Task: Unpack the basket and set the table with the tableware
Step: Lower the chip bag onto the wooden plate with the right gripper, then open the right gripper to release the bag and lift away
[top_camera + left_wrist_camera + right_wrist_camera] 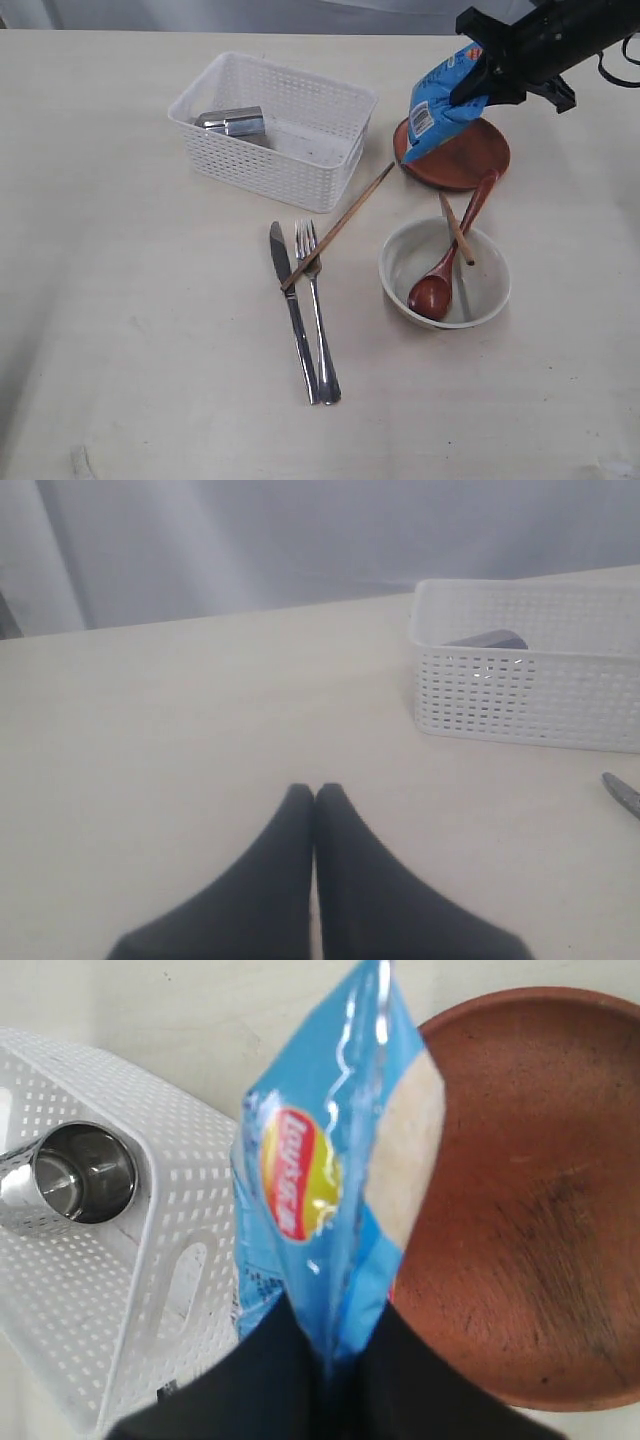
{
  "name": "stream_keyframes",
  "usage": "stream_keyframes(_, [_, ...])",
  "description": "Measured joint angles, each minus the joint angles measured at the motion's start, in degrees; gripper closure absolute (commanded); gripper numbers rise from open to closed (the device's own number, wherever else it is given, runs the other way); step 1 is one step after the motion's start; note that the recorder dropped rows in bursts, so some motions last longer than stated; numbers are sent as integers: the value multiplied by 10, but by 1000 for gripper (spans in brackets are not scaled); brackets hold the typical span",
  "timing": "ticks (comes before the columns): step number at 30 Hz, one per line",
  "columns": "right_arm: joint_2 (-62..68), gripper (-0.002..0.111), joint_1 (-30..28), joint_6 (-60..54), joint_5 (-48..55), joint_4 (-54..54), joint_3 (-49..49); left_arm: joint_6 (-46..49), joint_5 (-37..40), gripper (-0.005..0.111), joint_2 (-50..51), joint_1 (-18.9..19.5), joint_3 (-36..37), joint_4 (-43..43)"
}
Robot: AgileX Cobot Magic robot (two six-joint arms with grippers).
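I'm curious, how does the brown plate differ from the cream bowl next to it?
The plate is reddish-brown and shallow; the bowl is cream and deep. The bowl holds a wooden spoon and one chopstick; the plate has the blue snack packet hanging at its edge, pinched in the right gripper. Both are round and sit on the table.

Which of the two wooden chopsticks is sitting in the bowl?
The chopstick leaning in the cream bowl beside the reddish spoon. The other chopstick lies outside, on the table, across the knife and fork.
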Motion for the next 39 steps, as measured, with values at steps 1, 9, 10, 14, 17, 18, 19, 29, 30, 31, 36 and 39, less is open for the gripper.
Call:
stream_keyframes(1, [3, 85, -2, -1, 3, 4, 0, 0, 0, 107, 0, 0, 0, 0])
stream_keyframes(9, [34, 45, -11, -1, 12, 8, 0, 0, 0, 107, 0, 0, 0, 0])
stream_keyframes(10, [35, 45, -11, -1, 12, 7, 0, 0, 0, 107, 0, 0, 0, 0])
stream_keyframes(14, [35, 45, -11, 11, 15, -27, -3, 0, 0, 107, 0, 0, 0, 0])
stream_keyframes(17, [35, 45, -11, 55, 31, -97, -13, 0, 0, 107, 0, 0, 0, 0])
stream_keyframes(18, [35, 46, -11, 71, 40, -125, -18, 0, 0, 107, 0, 0, 0, 0])
stream_keyframes(19, [35, 46, -11, 84, 51, -145, -23, 0, 0, 107, 0, 0, 0, 0])
stream_keyframes(29, [24, 46, -11, 113, 114, -197, -79, 0, 0, 107, 0, 0, 0, 0])
stream_keyframes(30, [18, 46, -11, 113, 116, -197, -83, 0, 0, 107, 0, 0, 0, 0])
stream_keyframes(31, [14, 46, -11, 115, 116, -197, -86, 0, 0, 107, 0, 0, 0, 0])
stream_keyframes(36, [2, 46, -11, 119, 116, -198, -91, 0, 0, 107, 0, 0, 0, 0])
stream_keyframes(39, [14, 46, -6, 126, 116, -198, -85, 0, 0, 107, 0, 0, 0, 0])
